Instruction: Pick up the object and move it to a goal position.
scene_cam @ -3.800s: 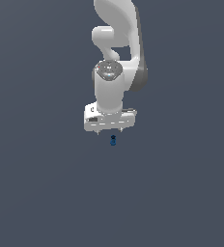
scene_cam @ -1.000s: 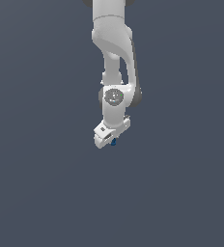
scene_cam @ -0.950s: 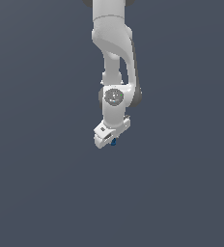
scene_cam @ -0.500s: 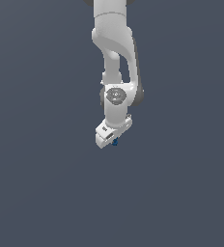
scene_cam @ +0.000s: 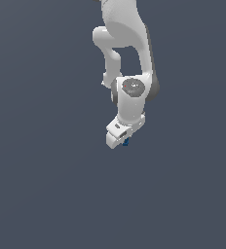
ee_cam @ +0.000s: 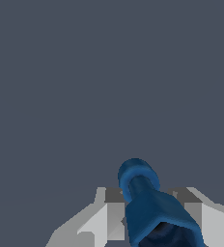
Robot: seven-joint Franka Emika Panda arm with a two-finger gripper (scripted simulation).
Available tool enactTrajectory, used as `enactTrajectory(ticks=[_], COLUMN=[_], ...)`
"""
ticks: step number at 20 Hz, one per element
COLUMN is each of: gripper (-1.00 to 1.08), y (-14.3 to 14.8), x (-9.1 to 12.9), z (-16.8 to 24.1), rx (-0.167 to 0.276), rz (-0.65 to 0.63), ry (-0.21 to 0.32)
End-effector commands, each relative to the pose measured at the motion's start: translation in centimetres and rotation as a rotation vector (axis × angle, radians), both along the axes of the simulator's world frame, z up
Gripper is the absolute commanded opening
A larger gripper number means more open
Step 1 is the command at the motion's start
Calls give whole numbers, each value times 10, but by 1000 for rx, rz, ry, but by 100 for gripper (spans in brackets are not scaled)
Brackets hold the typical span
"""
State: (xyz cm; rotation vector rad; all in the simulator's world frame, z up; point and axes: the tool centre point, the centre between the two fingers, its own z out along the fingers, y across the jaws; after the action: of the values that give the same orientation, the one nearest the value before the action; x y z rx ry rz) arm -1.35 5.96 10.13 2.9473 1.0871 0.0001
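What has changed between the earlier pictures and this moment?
The gripper came down over the blue object and closed on it; the wrist view shows the object between the fingers. In the last second the arm carried it slightly toward the exterior view's right and a little up. The plain grey background is unchanged.

The tiny blue flared object with a darker top (ee_cam: 150, 207) sits between the white robot gripper's (scene_cam: 121, 141) two fingers (ee_cam: 102, 219), held clear above the plain grey floor (scene_cam: 47, 194).
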Motion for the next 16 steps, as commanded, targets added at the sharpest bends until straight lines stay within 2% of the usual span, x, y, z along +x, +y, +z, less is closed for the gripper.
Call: enactTrajectory(ticks=[1, 10, 16], gripper=[-100, -100, -100], y=[17, 79, 107], x=[8, 40, 56], z=[18, 87, 118], rx=[0, 1, 1], rz=[0, 0, -1], ry=[0, 0, 0])
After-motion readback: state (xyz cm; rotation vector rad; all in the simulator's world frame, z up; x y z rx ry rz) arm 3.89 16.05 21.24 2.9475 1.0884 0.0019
